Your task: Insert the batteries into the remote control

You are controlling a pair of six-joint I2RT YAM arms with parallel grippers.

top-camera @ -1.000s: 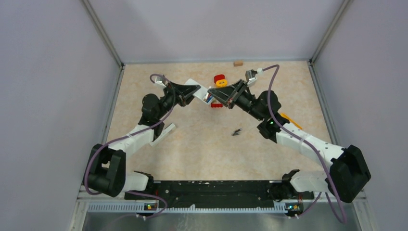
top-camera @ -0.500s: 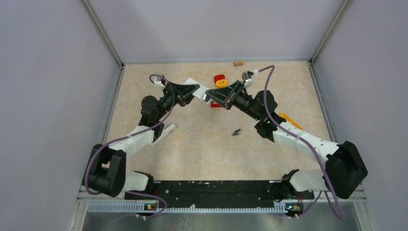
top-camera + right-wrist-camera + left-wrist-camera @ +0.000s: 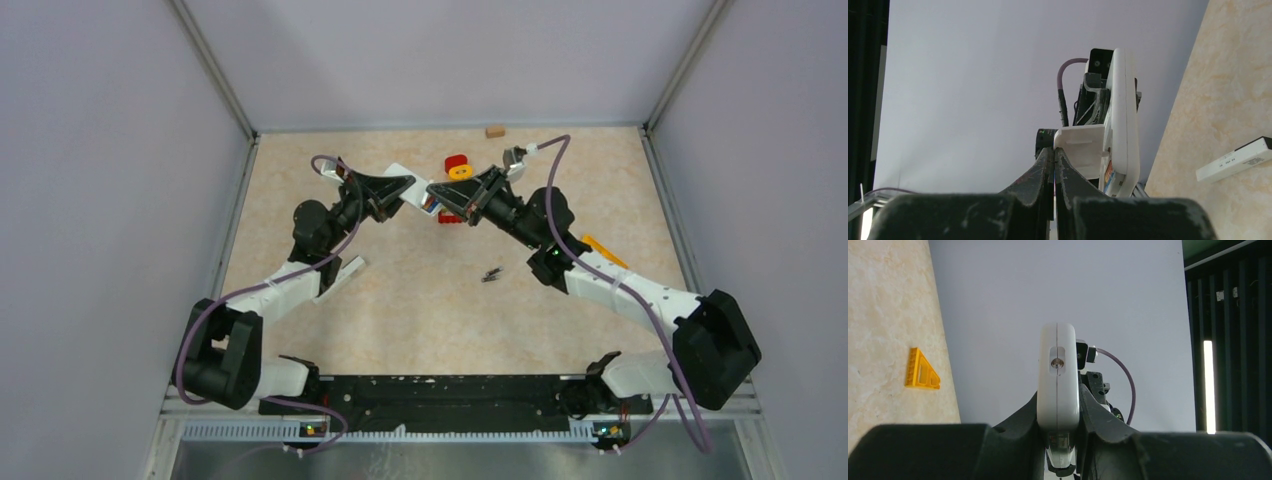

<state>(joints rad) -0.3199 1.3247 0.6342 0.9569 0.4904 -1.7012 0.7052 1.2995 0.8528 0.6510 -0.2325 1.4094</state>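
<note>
The white remote control point(image 3: 398, 172) hangs above the table's far middle, and my left gripper point(image 3: 405, 184) is shut on it. In the left wrist view the remote control point(image 3: 1058, 375) stands edge-on between the fingers point(image 3: 1018, 415). My right gripper point(image 3: 432, 190) is shut, its tips at the remote's open end. In the right wrist view the shut tips point(image 3: 1054, 150) sit against a white battery cover point(image 3: 1082, 146) that stands out from the remote control point(image 3: 1124, 110). Red and blue cells point(image 3: 1108, 172) show inside it. Dark loose batteries point(image 3: 490, 274) lie on the table.
A second white slab point(image 3: 340, 274) lies by the left arm; it shows as a white bar point(image 3: 1240, 159) in the right wrist view. A red and yellow toy point(image 3: 458, 168), a tan block point(image 3: 494, 131) and an orange piece point(image 3: 600, 247) lie about. Grey walls ring the table.
My right arm has slid a little left, bringing its shut tips closer against the remote's end. The left arm and remote have stayed still.
</note>
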